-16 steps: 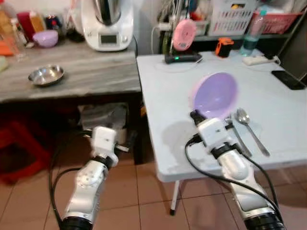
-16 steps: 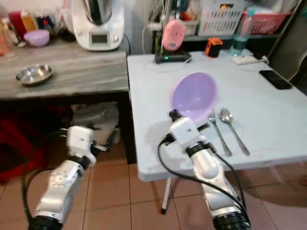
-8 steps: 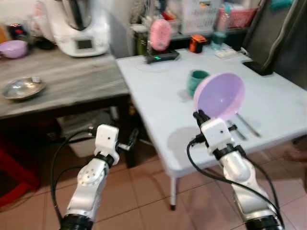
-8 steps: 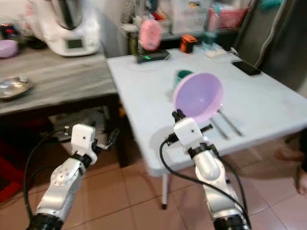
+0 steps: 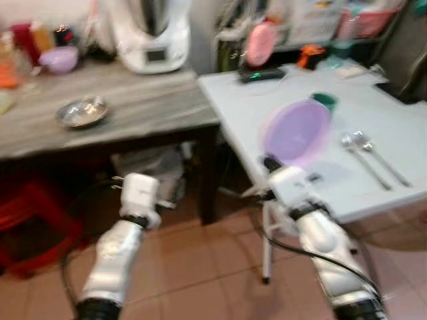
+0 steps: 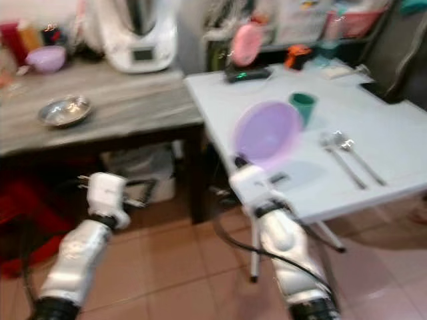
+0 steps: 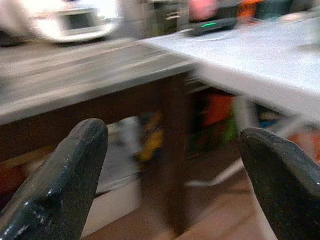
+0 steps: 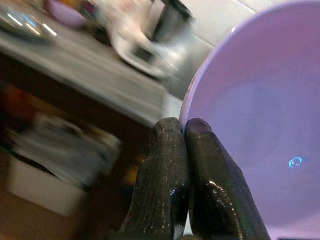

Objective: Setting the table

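My view swings back toward the wooden tabletop; my right hand now carries the purple bowl level, at the white tabletop's near edge.

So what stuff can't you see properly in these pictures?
- The table under the purple bowl: the bowl hides it, head views.
- The right gripper: the bowl's rim hides how it pinches, wrist view.
- Counter jars: blurred, cut off.

No text, label, brand, number or sign can be read anywhere. The white kitchen machine on the grey counter has a small front display, but motion blur leaves it illegible. The items at the far edge of the white table are equally smeared.
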Robot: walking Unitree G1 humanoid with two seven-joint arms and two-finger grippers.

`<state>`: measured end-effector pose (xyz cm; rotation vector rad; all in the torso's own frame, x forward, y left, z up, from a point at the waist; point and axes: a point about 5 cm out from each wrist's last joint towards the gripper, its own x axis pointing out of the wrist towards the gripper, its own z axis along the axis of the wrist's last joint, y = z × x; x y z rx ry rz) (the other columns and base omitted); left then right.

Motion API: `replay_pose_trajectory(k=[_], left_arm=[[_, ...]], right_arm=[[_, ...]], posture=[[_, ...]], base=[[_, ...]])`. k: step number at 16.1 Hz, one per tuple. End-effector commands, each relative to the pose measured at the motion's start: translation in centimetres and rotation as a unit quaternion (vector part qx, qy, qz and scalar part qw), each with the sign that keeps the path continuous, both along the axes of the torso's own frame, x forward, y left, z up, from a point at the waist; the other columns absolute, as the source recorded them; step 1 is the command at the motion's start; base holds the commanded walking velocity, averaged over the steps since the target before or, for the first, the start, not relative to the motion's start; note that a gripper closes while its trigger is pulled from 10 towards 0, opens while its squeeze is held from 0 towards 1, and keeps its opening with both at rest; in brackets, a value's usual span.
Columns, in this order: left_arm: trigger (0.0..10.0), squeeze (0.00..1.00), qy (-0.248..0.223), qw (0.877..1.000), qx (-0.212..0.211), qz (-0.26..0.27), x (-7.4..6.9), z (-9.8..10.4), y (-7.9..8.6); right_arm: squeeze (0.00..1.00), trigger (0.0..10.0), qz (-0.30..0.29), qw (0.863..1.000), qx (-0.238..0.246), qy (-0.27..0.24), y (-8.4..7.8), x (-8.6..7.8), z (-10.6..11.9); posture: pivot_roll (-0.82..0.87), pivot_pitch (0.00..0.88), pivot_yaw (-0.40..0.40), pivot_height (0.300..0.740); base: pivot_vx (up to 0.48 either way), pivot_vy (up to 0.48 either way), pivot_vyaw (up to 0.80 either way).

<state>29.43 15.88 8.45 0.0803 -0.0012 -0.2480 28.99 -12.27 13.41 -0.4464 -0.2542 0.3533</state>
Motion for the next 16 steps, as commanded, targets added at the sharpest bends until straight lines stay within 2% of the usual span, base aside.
replay_pose_trajectory(k=[1, 8, 13, 16], left_arm=[[10.0, 0.0, -0.003, 1.0, 0.003, -0.003, 0.05, 0.09, -0.39], [10.0, 0.0, -0.001, 1.0, 0.007, -0.004, 0.14, -0.02, -0.5], [10.0, 0.0, -0.002, 1.0, 0.006, -0.005, 0.11, -0.07, -0.63], [10.0, 0.0, -0.007, 1.0, 0.007, -0.025, -0.09, 0.09, -0.93]], right_arm=[[0.0, 10.0, -0.007, 1.0, -0.003, -0.013, -0.53, 0.14, 0.6], [0.0, 10.0, -0.006, 1.0, -0.007, -0.015, -0.4, 0.05, 0.46], [0.0, 10.0, -0.003, 1.0, -0.009, -0.019, -0.34, 0.01, 0.59], [0.0, 10.0, -0.002, 1.0, -0.011, -0.019, -0.32, -0.1, 0.58]], posture=[[0.01, 0.0, 0.035, 0.74], [0.01, 0.0, 0.034, 0.74], [0.0, 0.0, 0.034, 0.74], [0.0, 0.0, 0.033, 0.74]], base=[[0.0, 0.394, 0.8], [0.0, 0.463, 0.52], [0.0, 0.48, 0.0], [0.0, 0.0, 0.0]])
